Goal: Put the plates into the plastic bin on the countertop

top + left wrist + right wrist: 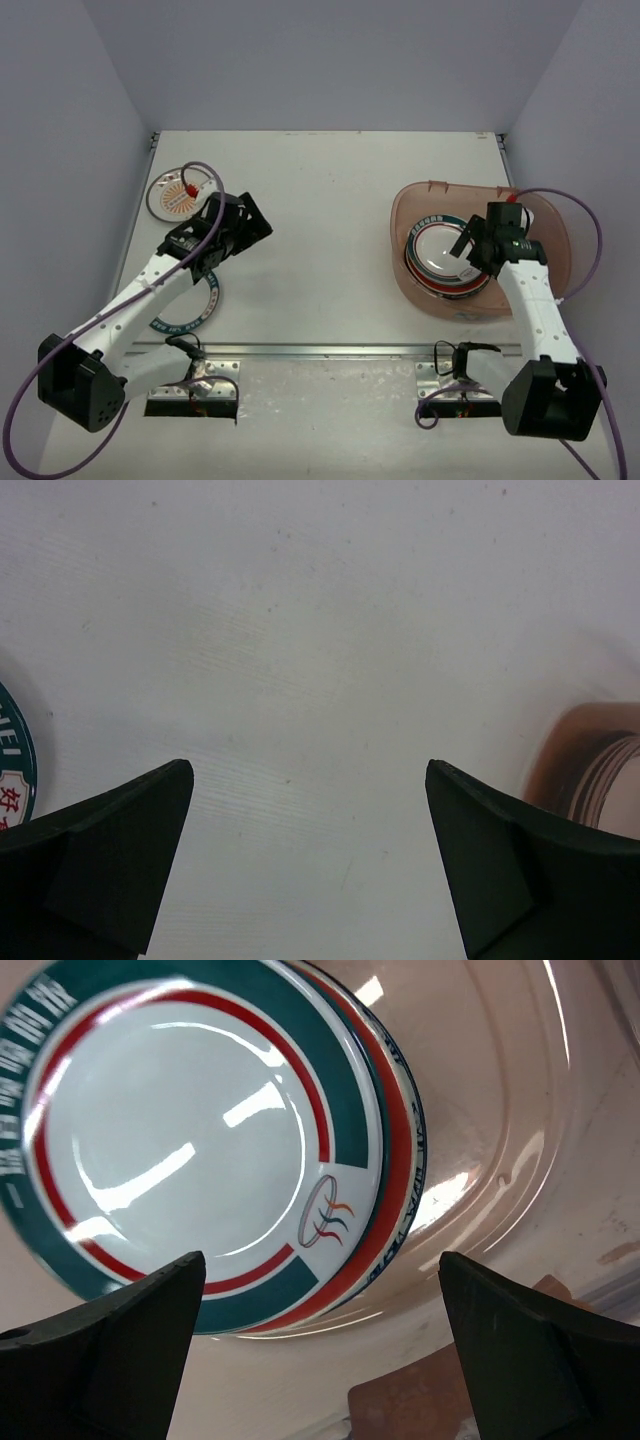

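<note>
White countertop (330,180) has two plates waiting, both well left of the plastic bin (425,298): an orange-centred plate (170,198) and a teal-rimmed plate (185,324) partly under your left arm. Your left gripper (247,222) hangs near them, jaws wide and empty. Inside the bin sits a stack of plates (440,268), so most of the job looks done. Your right gripper (465,245) hovers over the stack, jaws spread, holding nothing

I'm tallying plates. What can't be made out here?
Teal-rimmed plate, top view: mostly hidden under the left arm.
Stack in the plastic bin, top and right wrist views: count unclear; only rims show beneath the top plate.
Plate sliver, left wrist view: cut by the frame edge.
</note>
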Motion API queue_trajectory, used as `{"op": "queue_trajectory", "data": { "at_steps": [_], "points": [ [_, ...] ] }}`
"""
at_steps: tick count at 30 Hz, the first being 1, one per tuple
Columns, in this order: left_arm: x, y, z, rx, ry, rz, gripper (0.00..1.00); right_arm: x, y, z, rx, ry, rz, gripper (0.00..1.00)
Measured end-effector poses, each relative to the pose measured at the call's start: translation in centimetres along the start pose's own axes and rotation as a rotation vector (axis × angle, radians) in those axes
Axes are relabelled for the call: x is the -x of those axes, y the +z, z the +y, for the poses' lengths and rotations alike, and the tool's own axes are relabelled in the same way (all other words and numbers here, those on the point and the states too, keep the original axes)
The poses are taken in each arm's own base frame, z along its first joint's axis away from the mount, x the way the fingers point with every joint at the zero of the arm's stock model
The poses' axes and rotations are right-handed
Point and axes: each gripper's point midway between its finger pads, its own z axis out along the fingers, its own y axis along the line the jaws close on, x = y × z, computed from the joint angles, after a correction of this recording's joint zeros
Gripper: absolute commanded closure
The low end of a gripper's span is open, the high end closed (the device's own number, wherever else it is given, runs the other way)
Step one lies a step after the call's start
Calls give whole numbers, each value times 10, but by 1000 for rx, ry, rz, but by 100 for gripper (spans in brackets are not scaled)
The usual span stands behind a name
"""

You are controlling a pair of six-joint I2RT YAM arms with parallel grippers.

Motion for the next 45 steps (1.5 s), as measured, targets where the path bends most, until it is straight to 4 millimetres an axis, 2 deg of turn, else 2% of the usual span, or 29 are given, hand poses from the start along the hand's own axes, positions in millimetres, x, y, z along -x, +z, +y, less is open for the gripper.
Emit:
{"op": "queue_trajectory", "data": {
  "at_steps": [2,4,6,10,13,15,17,20,21,24,25,26,27,29,36,38,45],
  "points": [
    [17,2,8,19,-47,-33,0,11,-11,6,35,26,-36,1],
    [39,7,26,63,-114,-77,0,19,-25,18,123,45,-72,1],
    [65,10,54,121,-201,-125,0,26,-45,45,308,63,-127,1],
    [113,9,105,232,-347,-252,0,33,-129,113,838,58,-197,1],
    [142,13,119,244,-406,-326,0,22,-186,147,1178,-6,-158,1],
    [157,22,129,259,-441,-355,0,8,-209,154,1308,-53,-113,1],
    [168,37,143,272,-490,-355,0,-6,-224,155,1389,-91,-75,1],
    [174,75,181,274,-643,-281,0,-20,-246,154,1497,-145,-45,1],
    [168,92,198,278,-703,-233,0,-23,-253,154,1536,-163,-43,1],
    [136,141,246,303,-830,-66,0,-35,-264,152,1640,-207,-5,1],
    [132,149,250,294,-854,-24,0,-39,-263,152,1660,-207,18,1],
    [131,156,253,283,-872,10,0,-44,-262,151,1679,-207,40,1],
    [141,158,251,264,-852,-2,0,-48,-262,150,1692,-206,53,1],
    [151,162,248,250,-805,-8,0,-54,-258,149,1702,-202,78,1],
    [144,170,249,256,-736,16,1,-55,-267,146,1728,-236,47,1],
    [145,174,250,253,-737,13,10,-55,-268,146,1730,-239,43,1],
    [147,189,251,256,-722,13,64,-54,-268,146,1729,-239,44,1]
  ]
}}
